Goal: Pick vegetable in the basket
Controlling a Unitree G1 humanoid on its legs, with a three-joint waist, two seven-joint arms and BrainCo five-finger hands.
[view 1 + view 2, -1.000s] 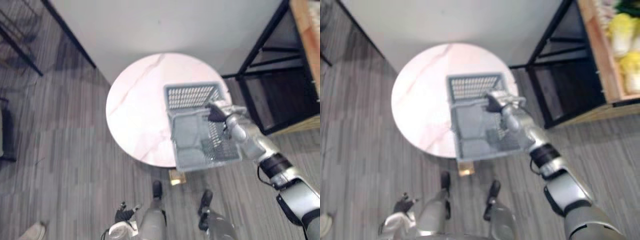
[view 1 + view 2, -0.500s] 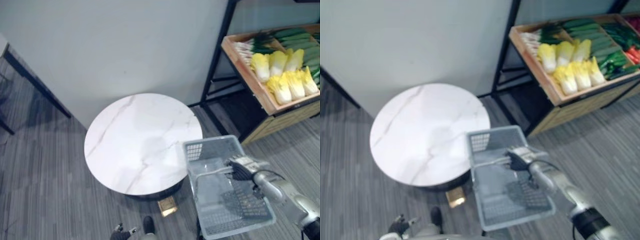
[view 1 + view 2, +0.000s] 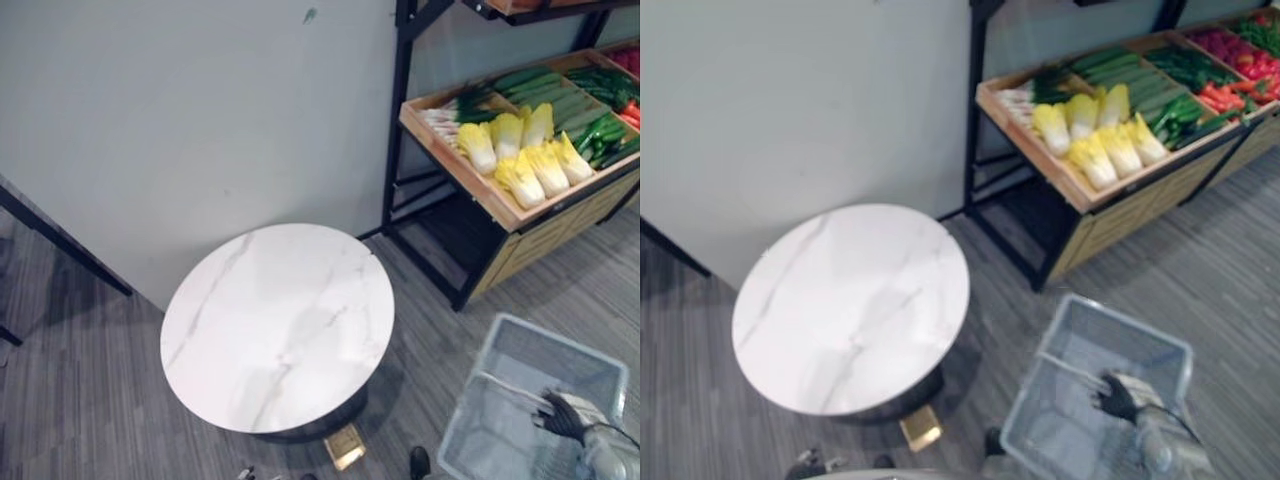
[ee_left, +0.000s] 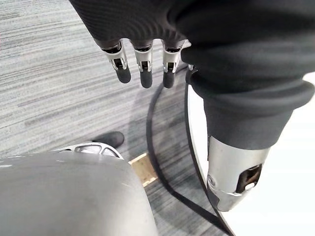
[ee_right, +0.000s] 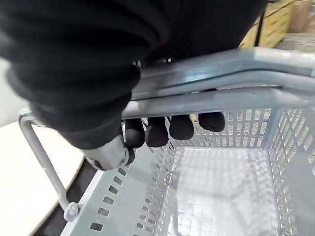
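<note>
Right robot hand point(image 3: 1120, 397) was clenched on the metal handle point(image 5: 211, 96) of the grey plastic basket point(image 3: 1110, 340). In the right wrist view we saw its dark fingertips point(image 5: 170, 128) curled under the handle bars from above. The basket hung tilted over the grey floor point(image 3: 90, 400), off to the right of the round white marble counter point(image 3: 278, 325) and apart from it. We noted slotted walls and a bare bottom inside the basket. The vegetables lay in a sloping wooden crate point(image 3: 455, 165) on the black metal rack point(image 3: 397, 120) against the grey wall point(image 3: 200, 110), beyond the basket and well apart from it. In the crate we recorded a cluster of yellow-white cabbages point(image 3: 530, 160) nearest the front. Green-topped leeks point(image 3: 450, 115) lay at the end of the crate nearest the counter, and long green cucumbers point(image 3: 545, 85) lay behind the cabbages. Red peppers point(image 3: 1230, 85) sat further along to the right. Left robot hand point(image 4: 141, 59) was released, with its fingers straight and pointing down over the floor, just beside the counter's rim in the left wrist view. It touched nothing.
</note>
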